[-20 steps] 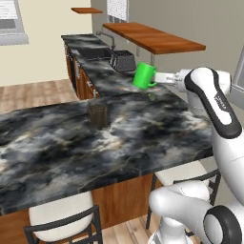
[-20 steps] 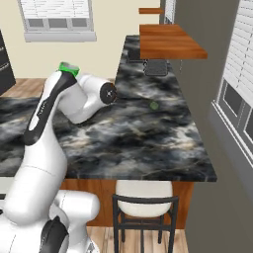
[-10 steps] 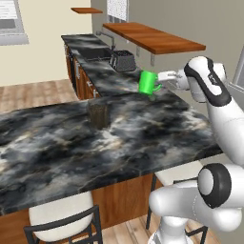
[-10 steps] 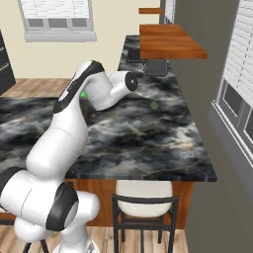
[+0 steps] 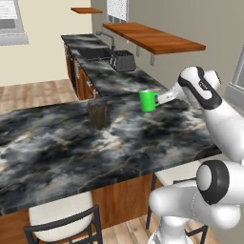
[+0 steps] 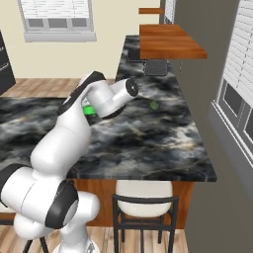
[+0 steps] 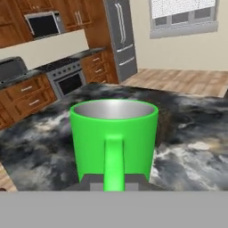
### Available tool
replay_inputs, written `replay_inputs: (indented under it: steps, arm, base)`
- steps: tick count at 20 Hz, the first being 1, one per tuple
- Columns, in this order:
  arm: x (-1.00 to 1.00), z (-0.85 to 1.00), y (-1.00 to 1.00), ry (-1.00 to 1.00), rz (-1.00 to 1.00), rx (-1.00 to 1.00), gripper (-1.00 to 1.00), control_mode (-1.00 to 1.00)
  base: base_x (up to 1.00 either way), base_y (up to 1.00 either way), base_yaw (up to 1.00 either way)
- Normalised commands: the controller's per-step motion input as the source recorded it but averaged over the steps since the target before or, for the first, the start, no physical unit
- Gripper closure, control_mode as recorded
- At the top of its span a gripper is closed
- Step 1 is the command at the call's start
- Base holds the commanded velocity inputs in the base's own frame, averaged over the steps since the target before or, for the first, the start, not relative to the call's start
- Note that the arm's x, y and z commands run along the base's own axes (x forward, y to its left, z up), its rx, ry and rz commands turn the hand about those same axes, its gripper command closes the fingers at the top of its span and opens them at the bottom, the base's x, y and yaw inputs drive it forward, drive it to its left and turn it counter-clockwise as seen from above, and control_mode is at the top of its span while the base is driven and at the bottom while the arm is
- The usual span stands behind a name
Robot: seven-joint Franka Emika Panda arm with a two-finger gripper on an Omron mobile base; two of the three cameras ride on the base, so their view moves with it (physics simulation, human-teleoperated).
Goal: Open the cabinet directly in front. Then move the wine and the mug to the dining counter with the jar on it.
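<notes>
Base cams flanking; hand cam close-up.

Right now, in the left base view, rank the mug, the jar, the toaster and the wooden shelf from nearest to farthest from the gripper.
1. The mug: in the gripper, held by its handle above the dining counter.
2. The jar: standing on the counter to the mug's left.
3. The toaster: on the far worktop.
4. The wooden shelf: on the wall above and behind the toaster.

You've got the mug point(image 7: 114, 138) dead centre, upright, handle facing you at six o'clock, above the dining counter point(image 7: 187, 129); fridge point(image 7: 121, 40) at twelve.
</notes>
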Motion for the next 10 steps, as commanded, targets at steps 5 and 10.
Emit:
replay_inputs:
  steps: [5,10]
  arm:
    - [0.0,-0.62,0.07,-0.19,0.12,-0.12,1.0,-1.0]
    - [0.02,-0.09,0.0,-0.03,0.02,0.0,1.0,-1.0]
  base:
    - [0.0,0.0,0.0]
    - [0.0,0.0,0.0]
